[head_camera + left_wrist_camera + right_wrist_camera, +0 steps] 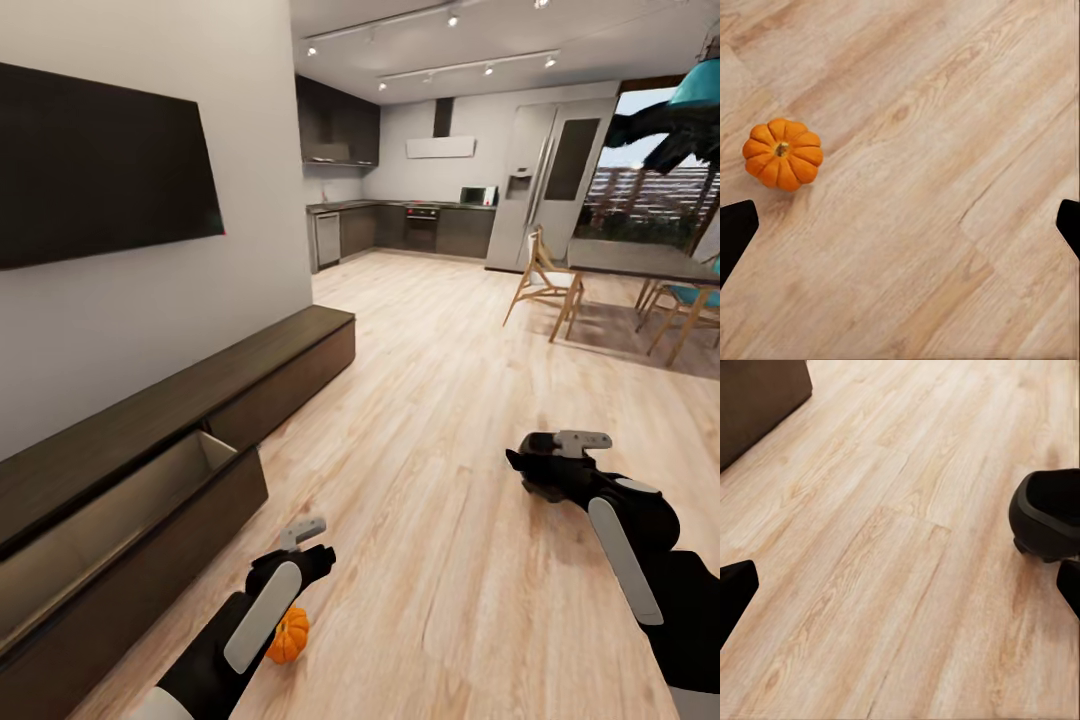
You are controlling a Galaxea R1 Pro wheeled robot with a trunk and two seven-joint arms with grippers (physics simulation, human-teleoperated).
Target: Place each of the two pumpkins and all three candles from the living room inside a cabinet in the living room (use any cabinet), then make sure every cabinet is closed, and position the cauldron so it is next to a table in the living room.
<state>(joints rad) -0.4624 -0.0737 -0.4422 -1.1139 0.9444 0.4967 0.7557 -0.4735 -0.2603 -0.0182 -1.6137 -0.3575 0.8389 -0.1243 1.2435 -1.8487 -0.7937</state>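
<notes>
Pumpkin [782,153] on floor under your left claw [308,537], off-centre, near open cabinet [120,500] drawer. Both claws spread, empty. Risk: descend unaligned and a finger likely nudges it rolling away.

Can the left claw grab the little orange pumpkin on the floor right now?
Probably yes. The pumpkin sits alone on bare wood floor, nothing around it. The left claw hangs open above it but off to one side, so it would need to shift over and drop down first.
</notes>
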